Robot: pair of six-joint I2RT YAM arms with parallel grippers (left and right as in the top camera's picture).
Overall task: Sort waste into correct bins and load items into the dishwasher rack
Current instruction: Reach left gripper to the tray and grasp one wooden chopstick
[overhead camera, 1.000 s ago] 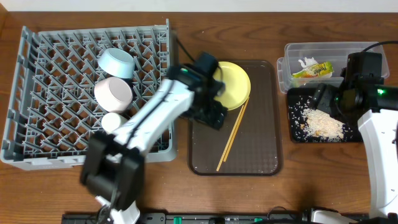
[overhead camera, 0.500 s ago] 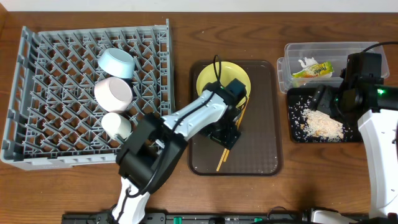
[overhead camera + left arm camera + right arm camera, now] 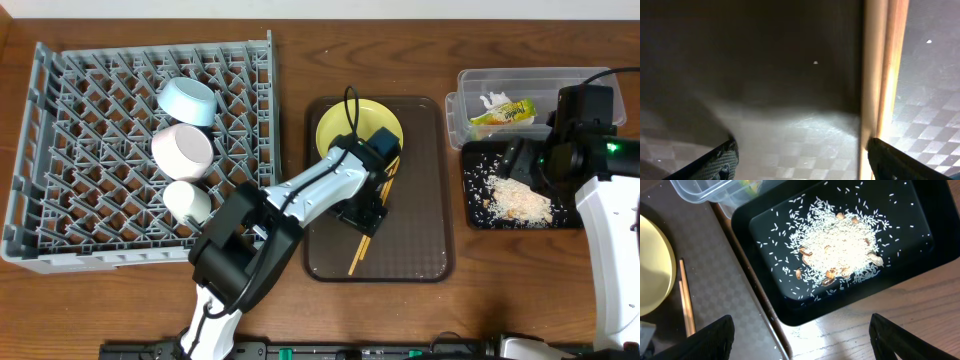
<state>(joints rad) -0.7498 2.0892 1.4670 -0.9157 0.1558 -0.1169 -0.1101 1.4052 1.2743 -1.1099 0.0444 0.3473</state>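
My left gripper point(image 3: 363, 212) point(image 3: 800, 165) hangs open low over the brown tray point(image 3: 420, 235), straddling the wooden chopsticks point(image 3: 372, 225) point(image 3: 880, 75), which lie just inside its right finger point(image 3: 900, 162). The yellow plate point(image 3: 352, 128) rests at the tray's far end. A light blue bowl point(image 3: 186, 98), a white bowl point(image 3: 182, 150) and a small white cup point(image 3: 187, 200) sit in the grey dishwasher rack point(image 3: 100, 230). My right gripper point(image 3: 518, 160) point(image 3: 800, 345) is open and empty above the black bin point(image 3: 920, 255), which holds rice and crumbs point(image 3: 840, 245). A wrapper point(image 3: 503, 113) and paper scrap point(image 3: 492, 100) lie in the clear bin point(image 3: 455, 105).
The black bin point(image 3: 472, 218) sits just right of the tray, with the clear bin behind it. In the right wrist view the tray's rim point(image 3: 747, 275) runs beside the black bin, with the plate point(image 3: 652, 275) and chopsticks point(image 3: 686, 305) to the left.
My left arm has swung right from the rack's edge and the plate's left side to sit over the chopsticks, uncovering the plate. The right arm has not moved.
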